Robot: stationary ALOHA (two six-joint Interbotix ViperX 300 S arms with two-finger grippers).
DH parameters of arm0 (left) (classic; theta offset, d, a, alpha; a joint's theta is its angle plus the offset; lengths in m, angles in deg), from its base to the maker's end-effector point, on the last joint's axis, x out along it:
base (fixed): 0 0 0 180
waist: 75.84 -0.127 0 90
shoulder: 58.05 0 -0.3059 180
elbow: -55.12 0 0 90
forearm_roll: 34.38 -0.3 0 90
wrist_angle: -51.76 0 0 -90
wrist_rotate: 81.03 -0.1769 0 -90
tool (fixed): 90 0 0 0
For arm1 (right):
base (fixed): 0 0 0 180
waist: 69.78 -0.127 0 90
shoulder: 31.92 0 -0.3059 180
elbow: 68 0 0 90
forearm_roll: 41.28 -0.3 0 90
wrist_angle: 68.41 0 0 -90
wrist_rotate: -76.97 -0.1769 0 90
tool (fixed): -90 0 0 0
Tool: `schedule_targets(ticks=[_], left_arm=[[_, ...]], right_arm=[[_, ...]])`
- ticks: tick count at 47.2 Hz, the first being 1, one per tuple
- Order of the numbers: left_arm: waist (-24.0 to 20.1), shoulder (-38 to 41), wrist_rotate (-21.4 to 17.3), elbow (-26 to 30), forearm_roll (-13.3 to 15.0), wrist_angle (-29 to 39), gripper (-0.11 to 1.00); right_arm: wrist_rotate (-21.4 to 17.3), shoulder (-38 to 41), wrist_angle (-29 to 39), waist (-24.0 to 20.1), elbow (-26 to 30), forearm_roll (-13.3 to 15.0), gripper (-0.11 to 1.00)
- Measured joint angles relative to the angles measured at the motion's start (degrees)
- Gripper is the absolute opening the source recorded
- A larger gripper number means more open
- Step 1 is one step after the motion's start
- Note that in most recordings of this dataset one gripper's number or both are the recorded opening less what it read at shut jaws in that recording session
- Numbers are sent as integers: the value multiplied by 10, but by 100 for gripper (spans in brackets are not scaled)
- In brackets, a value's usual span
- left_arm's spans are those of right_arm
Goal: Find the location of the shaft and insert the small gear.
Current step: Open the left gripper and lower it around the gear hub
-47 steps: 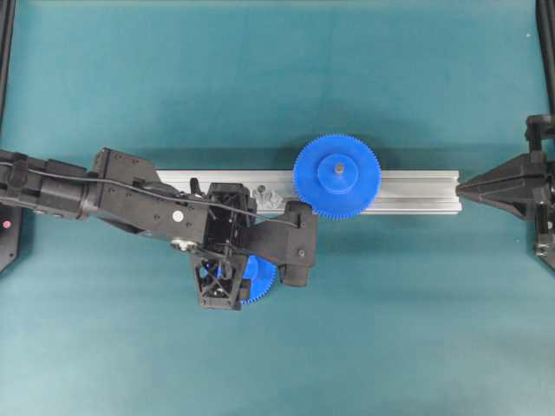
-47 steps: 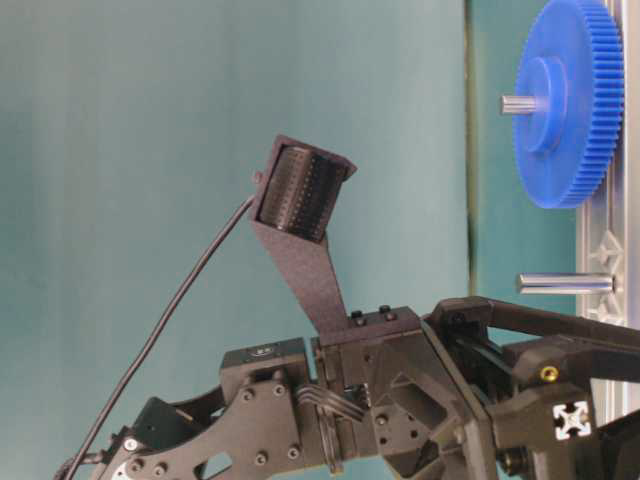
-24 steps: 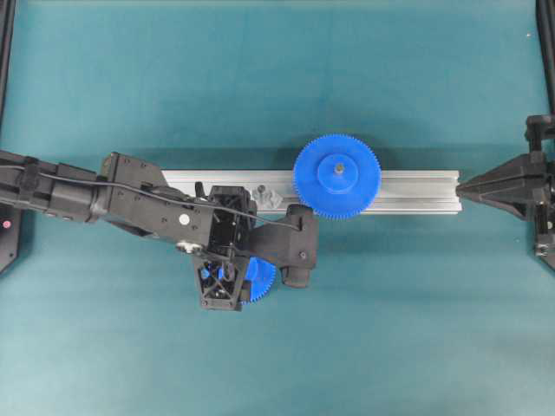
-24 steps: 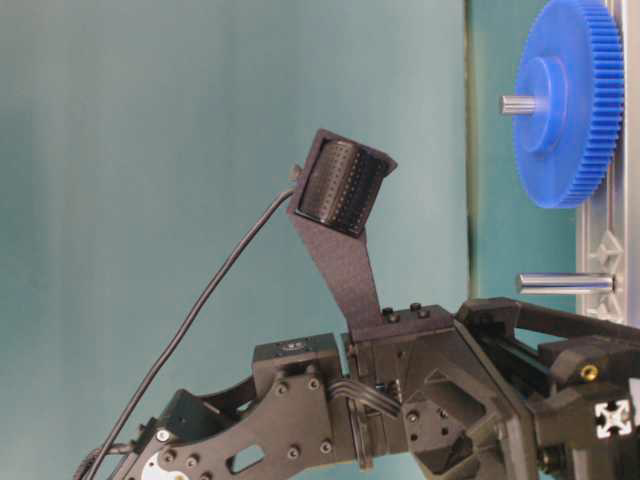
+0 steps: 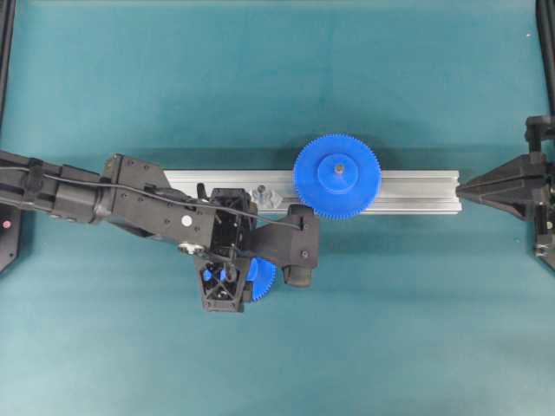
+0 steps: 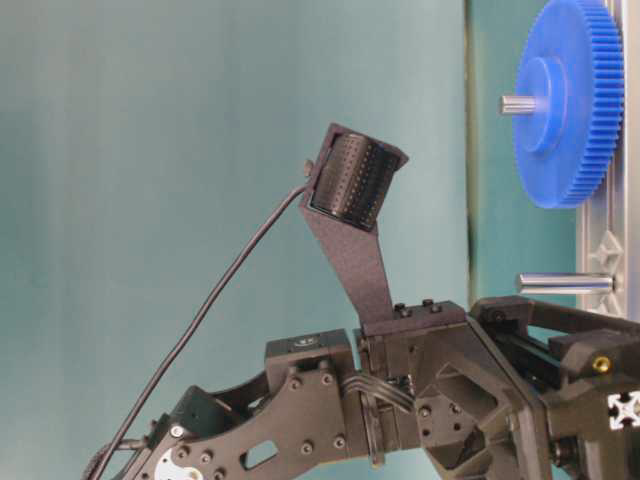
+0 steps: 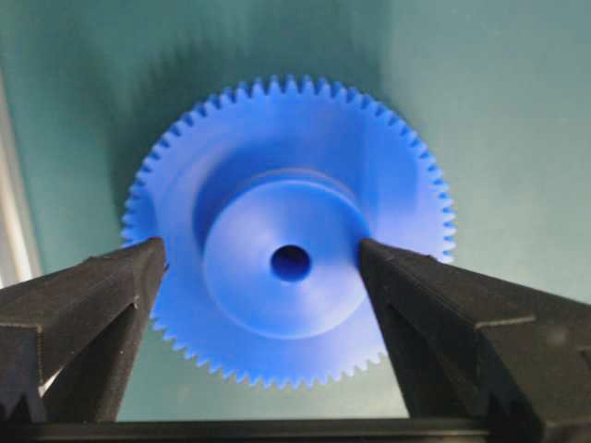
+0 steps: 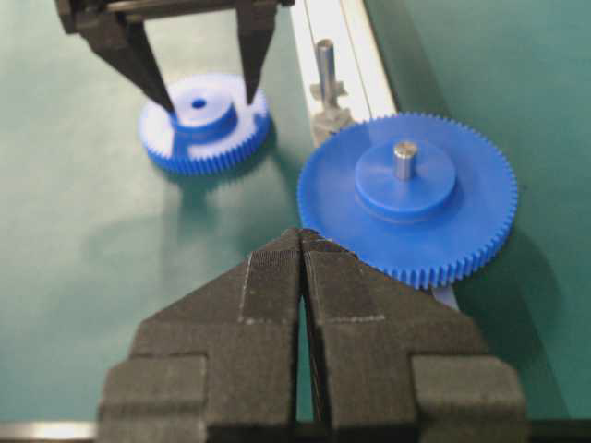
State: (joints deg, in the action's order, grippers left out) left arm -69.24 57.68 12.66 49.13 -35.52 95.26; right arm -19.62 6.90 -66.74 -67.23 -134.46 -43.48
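Note:
The small gear (image 7: pixel 291 263) is a blue toothed disc with a raised hub and a centre hole, lying flat on the teal mat in front of the rail (image 5: pixel 416 191). My left gripper (image 7: pixel 261 247) is open above it, one finger on each side of the hub, the right fingertip (image 7: pixel 369 249) close to the hub's edge. The right wrist view shows the same: small gear (image 8: pixel 205 125), left gripper (image 8: pixel 208 97). The shaft (image 8: pixel 325 65) is a bare silver peg on a shiny bracket on the rail; the shaft (image 5: pixel 259 188) stands free. My right gripper (image 8: pixel 302 235) is shut and empty at the rail's right end.
A larger blue gear (image 5: pixel 336 176) with a grey pin at its centre sits on the rail just right of the shaft. My left arm (image 5: pixel 130 204) lies over the rail's left end. Black frame posts (image 5: pixel 7 52) stand at both side edges.
My left arm has moved slightly down toward the small gear, its jaws still open. The gears, the shaft and the right arm have not moved.

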Motion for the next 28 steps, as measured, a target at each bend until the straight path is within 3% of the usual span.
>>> schedule_targets(ticks=[28], left_arm=[[1, 1, 4, 1, 0, 0, 93]], right_arm=[[0, 0, 1, 1, -1, 0, -1]])
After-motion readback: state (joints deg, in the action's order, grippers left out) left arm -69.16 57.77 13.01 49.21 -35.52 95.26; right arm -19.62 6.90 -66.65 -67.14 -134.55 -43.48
